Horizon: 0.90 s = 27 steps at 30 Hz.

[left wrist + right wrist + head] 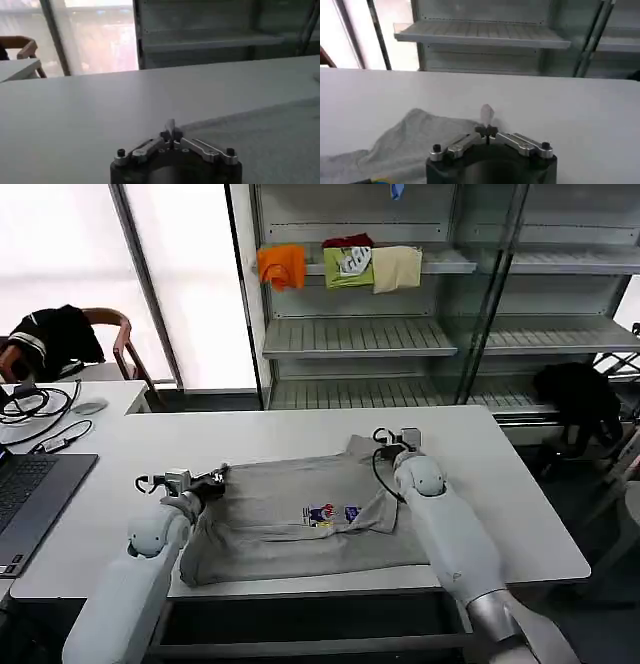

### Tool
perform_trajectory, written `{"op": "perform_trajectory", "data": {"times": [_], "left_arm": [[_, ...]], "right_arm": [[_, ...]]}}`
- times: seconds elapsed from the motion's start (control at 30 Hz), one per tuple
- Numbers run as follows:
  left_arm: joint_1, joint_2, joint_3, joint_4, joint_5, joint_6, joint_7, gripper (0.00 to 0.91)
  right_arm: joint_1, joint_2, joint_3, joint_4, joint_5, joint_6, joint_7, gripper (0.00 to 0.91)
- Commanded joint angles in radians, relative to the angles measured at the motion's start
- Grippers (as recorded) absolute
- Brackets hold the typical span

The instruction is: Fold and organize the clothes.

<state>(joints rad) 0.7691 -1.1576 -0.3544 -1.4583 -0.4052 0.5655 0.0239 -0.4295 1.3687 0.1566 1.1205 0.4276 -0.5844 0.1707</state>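
A light grey shirt (290, 519) lies partly folded on the white table (510, 504), with its small multicoloured print (330, 514) facing up. My left gripper (200, 477) is at the shirt's left edge. In the left wrist view it (171, 126) is shut, its tips right where the shirt's (260, 140) edge begins; I cannot see whether cloth is pinched. My right gripper (392, 440) is at the shirt's far right corner. The right wrist view shows it (486, 114) shut right at the shirt's edge.
A laptop (30, 494), cables (30, 399) and a mouse (88, 407) sit on the left. Behind the table a shelf (350, 334) holds orange (282, 266), green (347, 268) and cream (397, 268) garments. Black garments lie on a chair (55, 336) and at the right (580, 396).
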Motion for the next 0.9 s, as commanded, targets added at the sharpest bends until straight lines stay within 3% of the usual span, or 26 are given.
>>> {"op": "perform_trajectory", "data": {"times": [0.03, 0.63, 0.9], "left_arm": [[0.020, 0.010, -0.021, -0.153, -0.005, -0.022, -0.004, 0.010], [0.212, 0.050, -0.075, -0.353, -0.003, -0.036, 0.004, 0.010], [0.343, 0.062, -0.108, -0.434, 0.019, -0.046, 0.024, 0.010]], "right_arm": [[-0.080, -0.033, 0.038, 0.277, 0.031, 0.007, 0.000, 0.000], [-0.306, -0.113, 0.096, 0.654, 0.075, 0.007, 0.033, 0.000], [-0.426, -0.126, 0.122, 0.746, 0.073, 0.007, 0.046, 0.000]]}}
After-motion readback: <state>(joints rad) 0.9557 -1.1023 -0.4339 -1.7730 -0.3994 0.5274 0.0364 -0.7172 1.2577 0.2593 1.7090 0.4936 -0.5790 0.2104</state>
